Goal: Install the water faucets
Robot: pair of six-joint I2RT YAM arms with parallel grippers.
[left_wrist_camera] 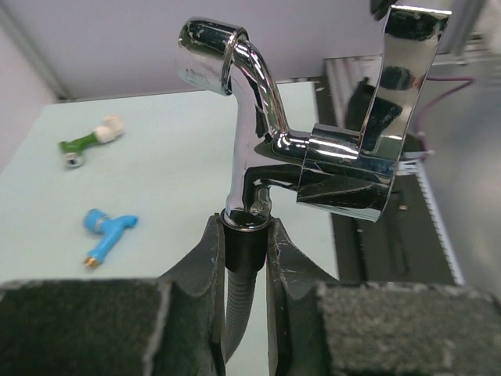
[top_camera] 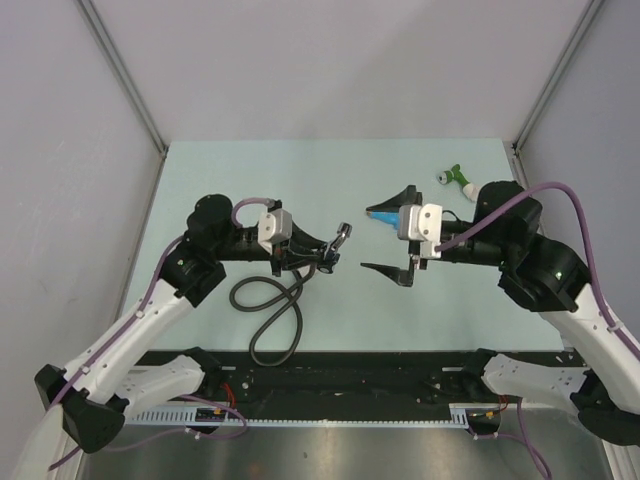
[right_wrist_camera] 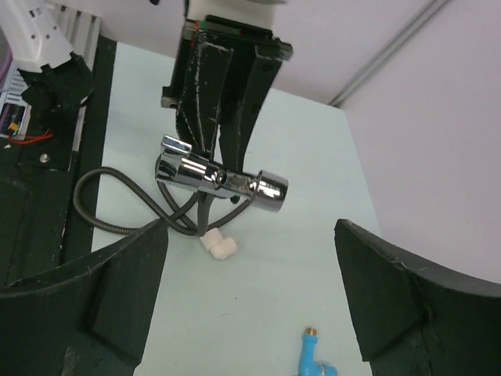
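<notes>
Top external view: near the middle of the pale green table (top_camera: 300, 170), the left gripper (top_camera: 320, 250) has its jaws clamped on the shiny chrome metal faucet (top_camera: 340, 238), holding it by the black collar (left_wrist_camera: 246, 247) at its foot. A long dark flexible hose (top_camera: 268, 310) loops toward the near edge. Just to the right, the right gripper (top_camera: 392, 238) faces the faucet with its jaws spread wide and empty, and a blue plastic tap (top_camera: 383, 213) lies beside its far finger. A green plastic tap (top_camera: 458, 178) lies far right.

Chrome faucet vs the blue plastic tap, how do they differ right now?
The shiny chrome metal faucet is mirror-bright; the small blue plastic tap is matte, with a brass-coloured tip. The faucet is clamped at its black collar in the jaws of the left gripper; the tap lies loose on the pale green table. The faucet trails a grey flexible hose; the tap has none. Both are tap fittings.
</notes>
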